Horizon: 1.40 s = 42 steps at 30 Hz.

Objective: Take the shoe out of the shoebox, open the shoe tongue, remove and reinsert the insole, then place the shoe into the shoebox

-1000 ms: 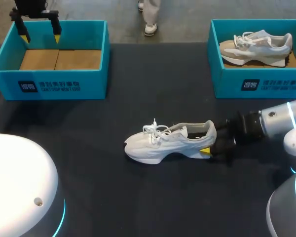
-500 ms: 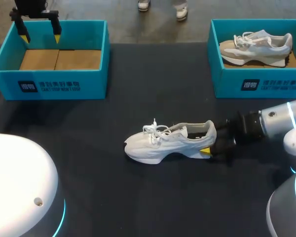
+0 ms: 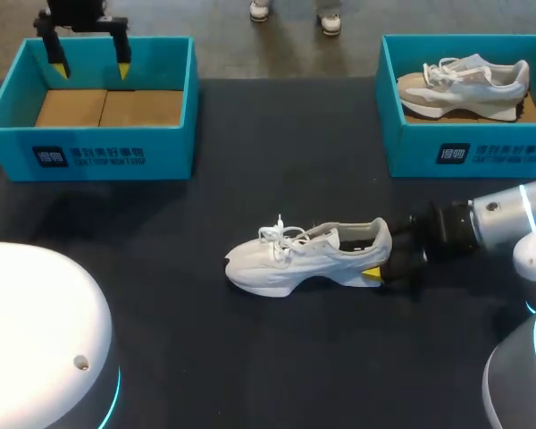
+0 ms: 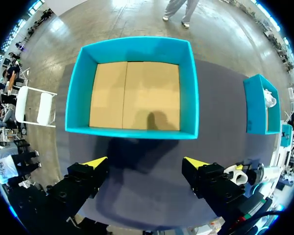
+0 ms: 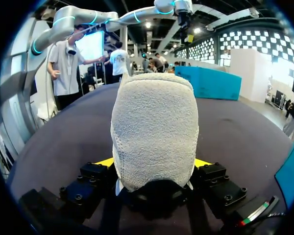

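Observation:
A white shoe (image 3: 304, 259) lies on its sole mid-table, toe to the left. My right gripper (image 3: 382, 260) comes in from the right and is shut on the shoe's heel, one yellow tip showing under it. The right wrist view shows the heel (image 5: 154, 132) filling the gap, with a finger pressed on either side of my right gripper (image 5: 153, 164). My left gripper (image 3: 93, 68) hangs open over the far rim of the teal shoebox (image 3: 107, 152) at the back left. In its wrist view my left gripper (image 4: 144, 164) is wide open above the shoebox (image 4: 132, 133), whose cardboard floor is bare.
A second teal box (image 3: 464, 152) at the back right holds a grey and beige shoe (image 3: 469, 80). That box (image 4: 257, 105) also shows in the left wrist view, off to one side. The black tablecloth (image 3: 250, 357) runs bare in front of the white shoe.
My left gripper has shifted slightly to the right above the left shoebox. The right gripper and the white shoe have stayed where they were.

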### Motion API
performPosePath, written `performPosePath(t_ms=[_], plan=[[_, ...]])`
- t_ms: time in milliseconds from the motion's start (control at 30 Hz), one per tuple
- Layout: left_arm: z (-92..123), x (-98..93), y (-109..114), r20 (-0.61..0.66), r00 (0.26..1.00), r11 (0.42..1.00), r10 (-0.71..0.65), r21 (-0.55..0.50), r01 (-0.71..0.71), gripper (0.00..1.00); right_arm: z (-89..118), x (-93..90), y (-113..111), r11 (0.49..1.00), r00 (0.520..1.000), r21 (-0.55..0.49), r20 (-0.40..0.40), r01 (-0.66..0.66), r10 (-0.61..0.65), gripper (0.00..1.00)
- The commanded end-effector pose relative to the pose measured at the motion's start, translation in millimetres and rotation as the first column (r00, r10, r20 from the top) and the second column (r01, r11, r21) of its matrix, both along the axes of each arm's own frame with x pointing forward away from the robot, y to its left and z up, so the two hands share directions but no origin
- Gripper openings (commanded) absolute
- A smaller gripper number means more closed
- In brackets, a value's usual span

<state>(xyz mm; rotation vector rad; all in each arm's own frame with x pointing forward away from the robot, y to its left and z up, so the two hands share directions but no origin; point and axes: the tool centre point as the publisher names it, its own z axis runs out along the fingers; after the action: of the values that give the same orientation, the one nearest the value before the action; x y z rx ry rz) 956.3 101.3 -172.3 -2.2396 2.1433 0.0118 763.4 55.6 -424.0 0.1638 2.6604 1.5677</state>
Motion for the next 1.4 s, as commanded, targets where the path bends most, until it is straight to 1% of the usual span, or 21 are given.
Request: performPosePath(t_ms=[33,67,133,167,233,267,333,367,533,567,633,667,700,767,867,900,1000,1167,1300,1367,1400], plan=[[2,-25.1,-13,0.04,0.999,1.0,0.005,0.008,-0.006,1.0,-2,-2.0,4,1.0,1.0,-0.005,0.0,0.002,-0.002,0.0],[1,-32.5,-20,0.035,0.999,1.0,0.01,0.012,-0.01,1.0,-2,-2.0,4,1.0,1.0,-0.005,0.0,0.002,-0.002,0.0],[0,-38.0,-27,0.034,0.999,1.0,0.006,0.015,-0.006,1.0,-2,-2.0,4,1.0,1.0,-0.005,0.0,0.002,-0.002,0.0],[0,-47.4,-36,0.033,0.999,1.0,-0.005,0.0,0.005,1.0,-2,-2.0,4,1.0,1.0,-0.005,0.0,0.002,-0.002,0.0],[0,-53.9,-42,0.029,1.0,1.0,-0.007,-0.003,0.007,1.0,-2,-2.0,4,1.0,1.0,-0.005,0.0,0.002,-0.002,0.0],[-1,-61.8,-49,0.029,1.0,1.0,-0.008,-0.003,0.008,1.0,-2,-2.0,4,1.0,1.0,-0.005,0.0,0.002,-0.002,0.0],[-3,-67.2,-54,0.025,1.0,1.0,-0.012,-0.001,0.012,1.0,-2,-2.0,4,1.0,1.0,-0.005,0.0,0.002,-0.002,0.0],[-8,-74.0,-59,0.016,1.0,1.0,-0.018,-0.006,0.018,1.0,-2,-2.0,4,1.0,1.0,-0.005,0.0,0.002,-0.002,0.0],[-22,-94.8,-73,-0.005,1.0,1.0,-0.015,0.018,0.015,1.0,-2,-2.0,4,1.0,1.0,-0.005,0.0,0.002,-0.002,0.0],[-24,-98.8,-75,-0.01,1.0,1.0,-0.016,-0.003,0.016,1.0,-2,-2.0,4,1.0,1.0,-0.005,0.0,0.002,-0.002,0.0],[-27,-105.9,-80,-0.009,1.0,1.0,-0.016,0.001,0.016,1.0,-2,-2.0,4,1.0,1.0,-0.005,0.0,0.002,-0.002,0.0],[-27,-105.9,-80,-0.009,1.0,1.0,-0.016,0.001,0.016,1.0,-2,-2.0,4,1.0,1.0,-0.005,0.0,0.002,-0.002,0.0],[-30,-113.6,-85,-0.005,1.0,1.0,-0.012,-0.009,0.012,1.0,-2,-2.0,4,1.0,1.0,-0.005,0.0,0.002,-0.002,0.0],[-32,-121.1,-91,-0.001,1.0,1.0,-0.01,-0.012,0.01,1.0,-2,-2.0,4,1.0,1.0,-0.005,0.0,0.002,-0.002,0.0],[-33,-127.6,-98,-0.004,1.0,1.0,-0.009,-0.015,0.009,1.0,-2,-2.0,4,1.0,1.0,-0.005,0.0,0.002,-0.002,0.0],[-34,-133.9,-106,-0.003,1.0,1.0,-0.011,-0.018,0.011,1.0,-2,-2.0,4,1.0,1.0,-0.005,0.0,0.002,-0.002,0.0],[-35,-142.4,-117,-0.002,1.0,1.0,-0.018,-0.026,0.018,1.0,-2,-2.0,4,1.0,1.0,-0.005,0.0,0.002,-0.002,0.0],[-38,-151.1,-131,0.004,1.0,0.999,-0.019,-0.032,0.019,1.0,-2,-2.0,4,1.0,1.0,-0.005,0.0,0.002,-0.002,0.0],[-43,-160.7,-151,0.004,1.0,0.998,-0.026,-0.051,0.026,1.0,-2,-2.0,4,1.0,1.0,-0.005,0.0,0.002,-0.002,0.0],[-45,-163.3,-156,0.0,0.999,0.997,-0.032,-0.067,0.032,1.0,-2,-2.0,4,1.0,1.0,-0.005,0.0,0.002,-0.002,0.0],[-47,-166.7,-164,-0.001,0.999,0.997,-0.038,-0.064,0.038,1.0,-2,-2.0,4,1.0,1.0,-0.005,0.0,0.002,-0.002,0.0]])
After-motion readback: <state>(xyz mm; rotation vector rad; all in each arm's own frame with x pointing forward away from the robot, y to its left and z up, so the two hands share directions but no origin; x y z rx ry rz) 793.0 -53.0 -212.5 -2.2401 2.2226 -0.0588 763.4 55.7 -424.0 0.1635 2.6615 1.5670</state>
